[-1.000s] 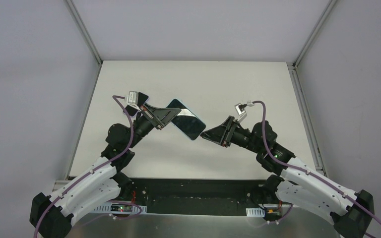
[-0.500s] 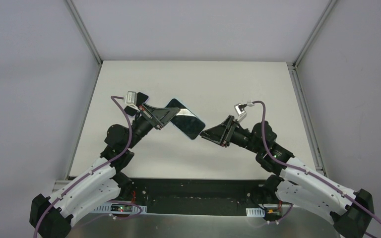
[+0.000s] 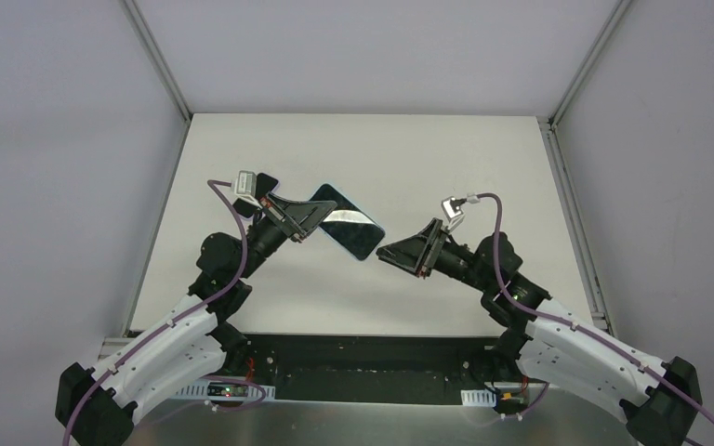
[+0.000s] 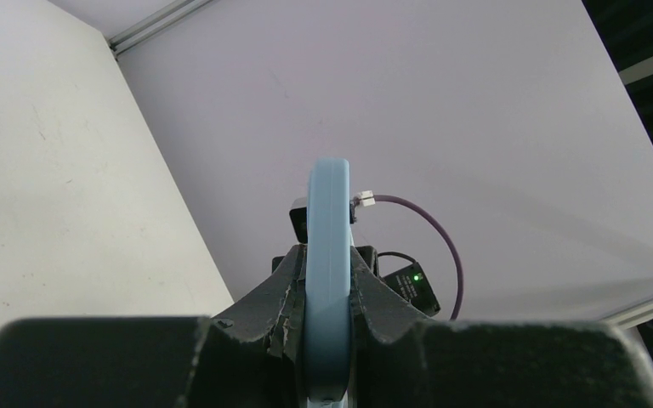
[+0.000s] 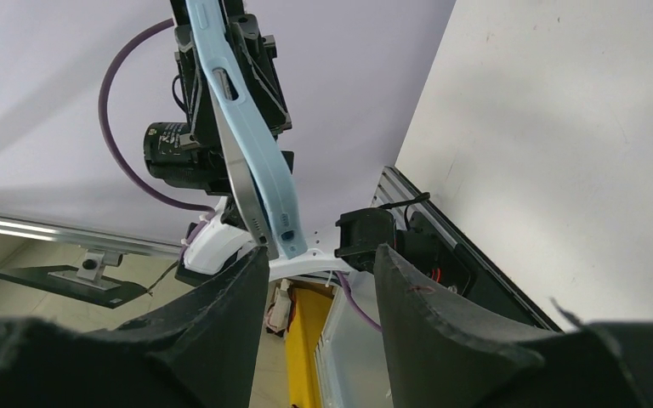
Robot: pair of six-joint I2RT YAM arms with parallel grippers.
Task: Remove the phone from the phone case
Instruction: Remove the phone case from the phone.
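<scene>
Left jaws clamped on phone case (image 4: 328, 280), seen edge-on; cased phone (image 3: 348, 223) held aloft over counter (image 3: 446, 158). Right jaws parted, nothing gripped, free corner of case just ahead of them. Case judged soft, flexible, grippy; phone stiff, smooth, breakable if dropped. Case lip at free corner best pinched and peeled back; glass not to be squeezed hard.

White table (image 3: 428, 153), pale grey walls (image 3: 56, 139), metal corner rails (image 3: 156, 56), even light.
</scene>
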